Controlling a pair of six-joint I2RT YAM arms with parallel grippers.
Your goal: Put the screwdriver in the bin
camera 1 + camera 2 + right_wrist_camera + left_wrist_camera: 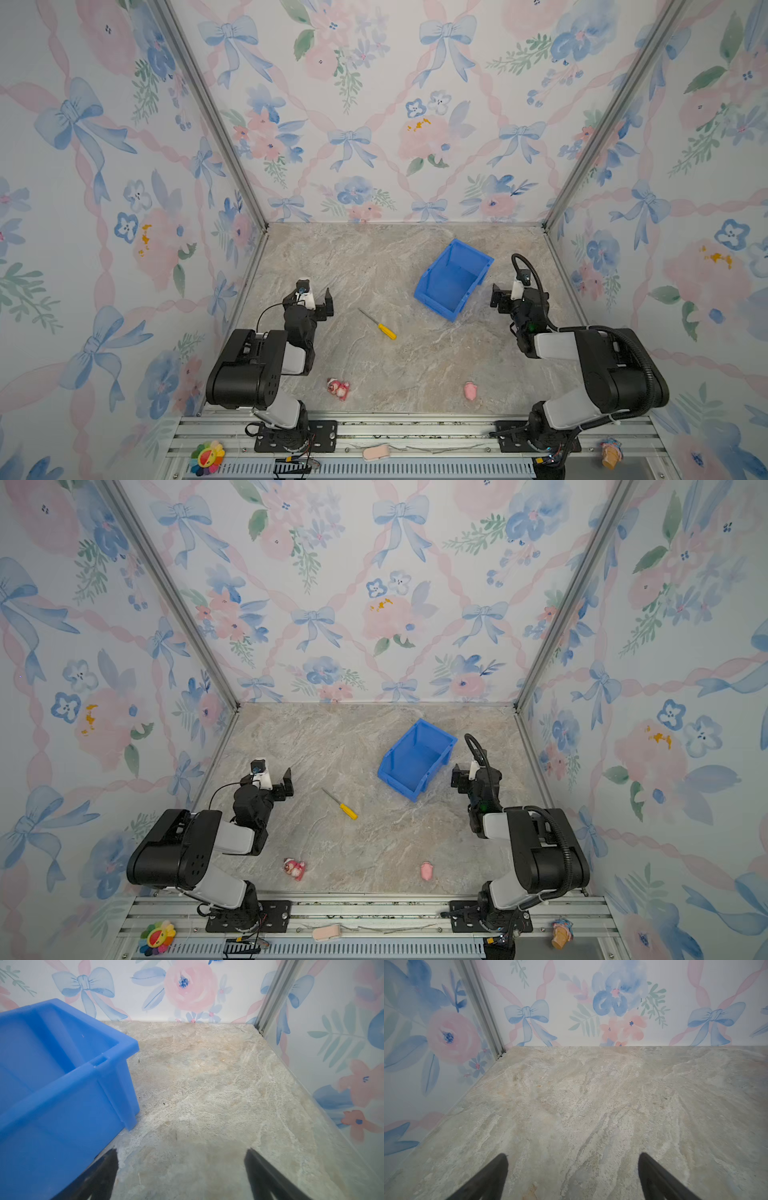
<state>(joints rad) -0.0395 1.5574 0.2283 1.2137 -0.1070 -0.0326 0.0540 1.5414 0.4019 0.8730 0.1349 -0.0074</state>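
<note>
The screwdriver (378, 325) (340, 805), with a yellow handle and a thin grey shaft, lies flat on the marble tabletop near the middle, apart from both arms. The bin (451, 282) (415, 757) is bright blue, stands to its back right and is empty. Its corner fills the side of the right wrist view (62, 1088). My left gripper (309, 299) (268, 778) (573, 1155) is open over bare table, left of the screwdriver. My right gripper (517, 294) (476, 776) (181, 1150) is open just right of the bin, holding nothing.
Two small pink toys (338, 388) (470, 390) lie near the table's front edge. On the metal rail in front are a flower toy (206, 457), a pink piece (376, 452) and a small figure (610, 453). Papered walls close the table on three sides.
</note>
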